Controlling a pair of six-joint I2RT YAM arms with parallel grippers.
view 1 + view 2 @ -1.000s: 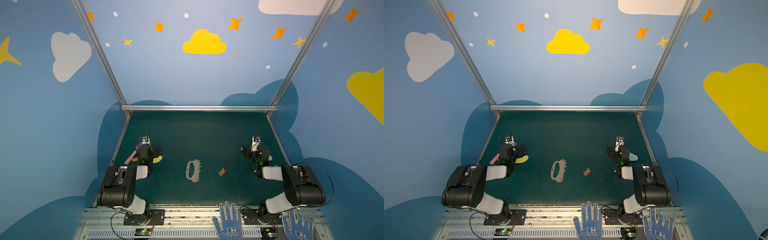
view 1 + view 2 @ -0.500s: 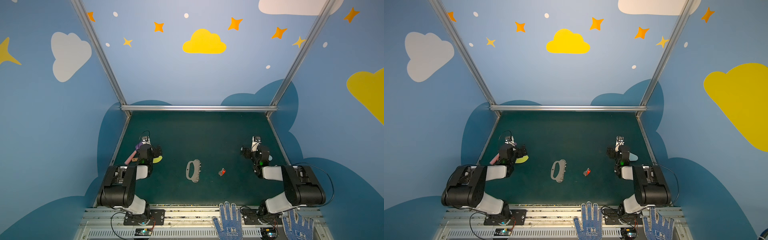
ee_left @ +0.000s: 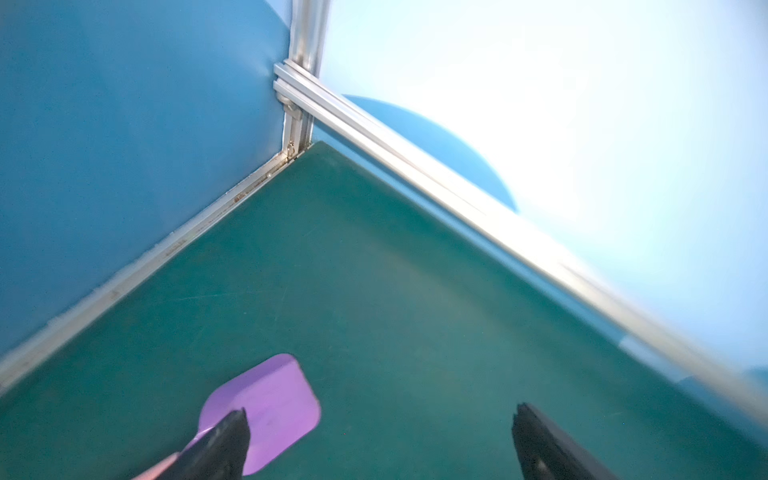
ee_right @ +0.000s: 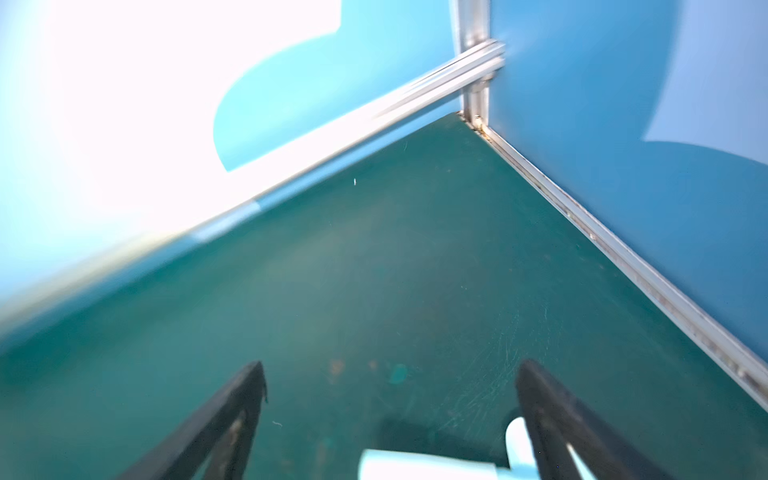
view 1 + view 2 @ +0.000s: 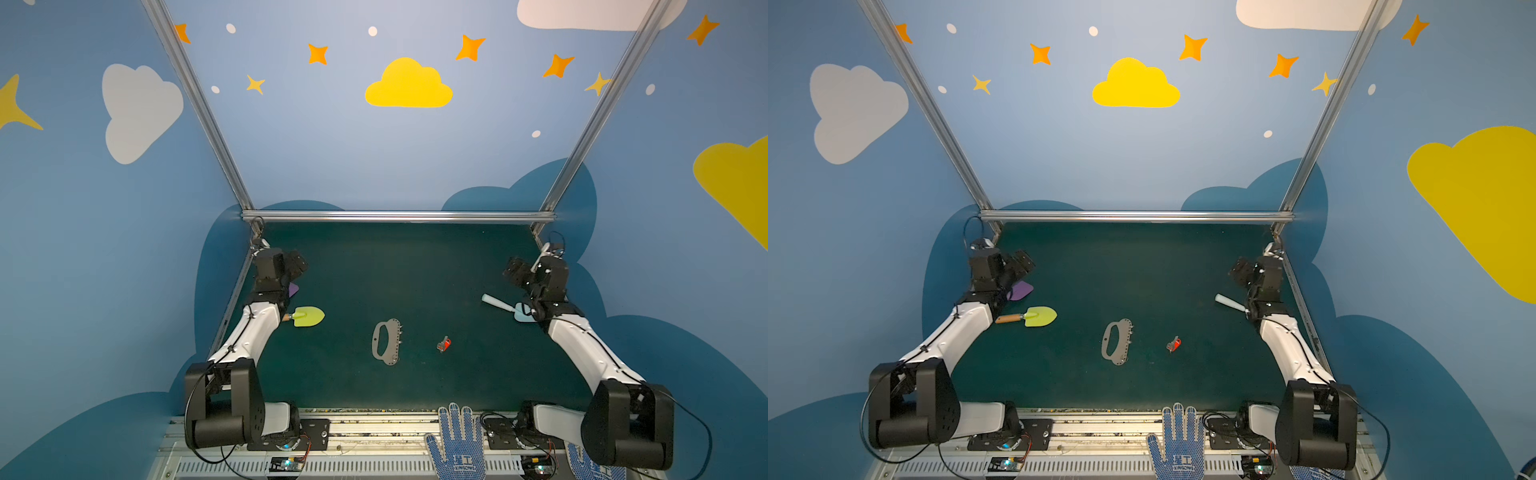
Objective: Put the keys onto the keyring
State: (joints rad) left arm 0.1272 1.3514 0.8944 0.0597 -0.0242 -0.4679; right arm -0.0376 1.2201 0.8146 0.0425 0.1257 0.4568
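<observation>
The keys (image 5: 444, 344) (image 5: 1174, 344), a tiny silvery bunch with a red tag, lie on the green mat right of centre. A hand's width to their left, the keyring (image 5: 391, 343) (image 5: 1121, 343), a flat grey plate with a long slot, lies flat. My left gripper (image 5: 297, 264) (image 5: 1022, 264) (image 3: 380, 413) hangs open and empty near the back left, far from both. My right gripper (image 5: 513, 270) (image 5: 1239, 270) (image 4: 390, 368) hangs open and empty near the back right. Neither wrist view shows the keys or the keyring.
A purple toy shovel (image 5: 293, 289) (image 3: 266, 407) lies under the left gripper, and a yellow-green one (image 5: 308, 316) lies beside the left arm. A pale blue shovel (image 5: 505, 307) (image 4: 424, 465) lies under the right wrist. Metal rails and blue walls edge the mat. Blue dotted gloves (image 5: 457, 440) rest at the front edge.
Both grippers have lifted and swung toward the back of the mat in the last half second, uncovering the shovels. Keys and keyring have not moved.
</observation>
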